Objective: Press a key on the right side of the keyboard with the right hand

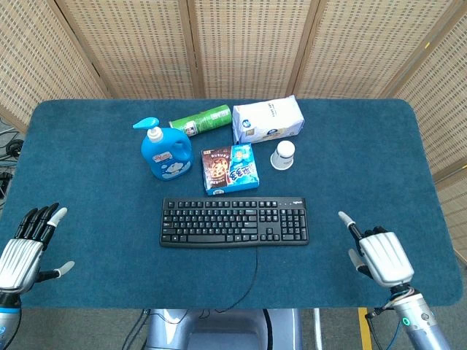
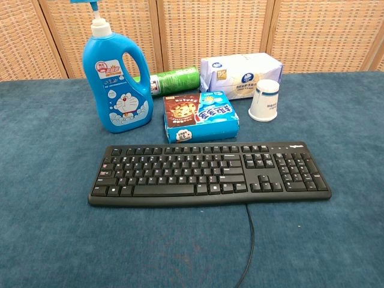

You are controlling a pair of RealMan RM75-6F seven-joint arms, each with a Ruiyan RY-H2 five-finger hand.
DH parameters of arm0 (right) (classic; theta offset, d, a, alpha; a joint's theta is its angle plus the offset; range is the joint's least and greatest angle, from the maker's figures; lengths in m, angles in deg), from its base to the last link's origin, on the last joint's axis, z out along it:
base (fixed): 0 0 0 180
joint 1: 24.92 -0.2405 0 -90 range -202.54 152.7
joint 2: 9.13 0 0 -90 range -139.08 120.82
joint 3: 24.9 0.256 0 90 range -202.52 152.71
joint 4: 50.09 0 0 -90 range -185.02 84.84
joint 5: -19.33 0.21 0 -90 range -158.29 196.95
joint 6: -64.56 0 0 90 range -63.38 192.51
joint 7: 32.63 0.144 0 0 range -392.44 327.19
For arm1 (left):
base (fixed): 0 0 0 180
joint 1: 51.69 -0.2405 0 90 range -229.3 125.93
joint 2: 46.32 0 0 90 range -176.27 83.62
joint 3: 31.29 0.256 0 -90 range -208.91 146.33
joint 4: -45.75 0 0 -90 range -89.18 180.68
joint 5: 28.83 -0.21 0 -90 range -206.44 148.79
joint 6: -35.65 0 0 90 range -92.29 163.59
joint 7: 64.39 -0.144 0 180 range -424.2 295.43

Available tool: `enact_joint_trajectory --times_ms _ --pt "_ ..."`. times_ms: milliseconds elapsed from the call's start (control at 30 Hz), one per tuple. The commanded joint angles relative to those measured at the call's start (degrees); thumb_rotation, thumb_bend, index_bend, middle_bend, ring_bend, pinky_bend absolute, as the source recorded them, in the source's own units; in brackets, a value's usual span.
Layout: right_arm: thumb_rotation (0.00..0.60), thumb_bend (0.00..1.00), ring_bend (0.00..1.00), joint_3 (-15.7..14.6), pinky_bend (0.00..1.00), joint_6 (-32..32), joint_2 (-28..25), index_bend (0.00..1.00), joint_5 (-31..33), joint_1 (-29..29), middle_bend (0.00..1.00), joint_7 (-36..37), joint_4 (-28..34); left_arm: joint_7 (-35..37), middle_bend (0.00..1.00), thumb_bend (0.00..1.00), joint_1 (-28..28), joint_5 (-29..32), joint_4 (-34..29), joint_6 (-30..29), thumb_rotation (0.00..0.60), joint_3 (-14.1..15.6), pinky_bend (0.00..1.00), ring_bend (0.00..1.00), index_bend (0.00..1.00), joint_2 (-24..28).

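Note:
A black keyboard (image 1: 233,222) lies in the middle of the blue table (image 1: 365,160), its number pad at the right end; the chest view shows the keyboard (image 2: 210,173) too, with its cable trailing toward the front edge. My right hand (image 1: 379,255) hovers near the front right of the table, to the right of the keyboard and apart from it. One finger points forward and the others are curled in, holding nothing. My left hand (image 1: 25,244) is at the front left edge, fingers spread and empty. Neither hand shows in the chest view.
Behind the keyboard stand a blue detergent bottle (image 1: 166,152), a green can lying down (image 1: 201,119), a snack box (image 1: 230,168), a white tissue pack (image 1: 267,120) and an upturned white cup (image 1: 283,154). Wicker screens close off the back.

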Motion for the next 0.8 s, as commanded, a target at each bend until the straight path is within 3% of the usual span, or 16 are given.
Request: enact_joint_trajectory --times_ms 33,333,800 --pt "0.600 0.53 0.66 1.7 0.52 -6.9 0.8 0.10 6.7 -4.1 0.71 -7.6 5.0 0.0 0.00 0.00 0.0 -0.1 0.0 0.0 0.600 0.1 0.00 0.00 0.00 0.0" --pt "0.600 0.62 0.67 3.4 0.52 -14.9 7.0 0.10 22.6 -11.0 0.72 -19.3 5.6 -0.3 0.00 0.00 0.1 -0.2 0.3 0.2 0.600 0.1 0.00 0.00 0.00 -0.3" --pt "0.600 0.62 0.67 3.0 0.52 -15.4 14.3 0.11 35.6 -17.4 0.72 -26.9 2.2 -0.4 0.00 0.00 0.2 0.5 0.4 0.7 0.600 0.0 0.00 0.00 0.00 -0.4"
